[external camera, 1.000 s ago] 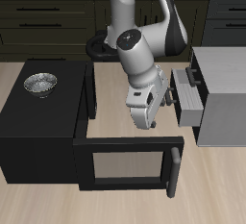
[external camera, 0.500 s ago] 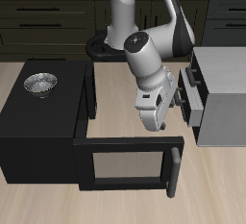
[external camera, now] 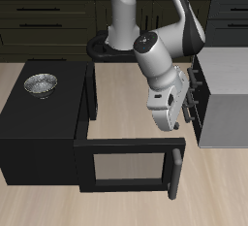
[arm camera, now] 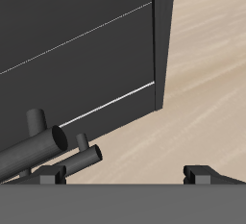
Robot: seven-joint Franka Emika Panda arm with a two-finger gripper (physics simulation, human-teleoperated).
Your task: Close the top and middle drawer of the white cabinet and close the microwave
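Against the front of the white cabinet (external camera: 225,99), at the desk's (external camera: 126,201) side, the claw (external camera: 177,113) presses close to the drawers; the top and middle drawer (external camera: 198,96) appear almost flush with the cabinet face, though the arm hides much of them. From the wrist view, 2 dark bar handles (arm camera: 43,141) jut out from a grey front, and the claw's fingertips (arm camera: 204,173) sit wide apart with nothing between them. Nearer the desk's front edge, the microwave (external camera: 44,138) is a black box with its door (external camera: 128,164) swung out wide, and a metal bowl (external camera: 41,83) rests on top of it.
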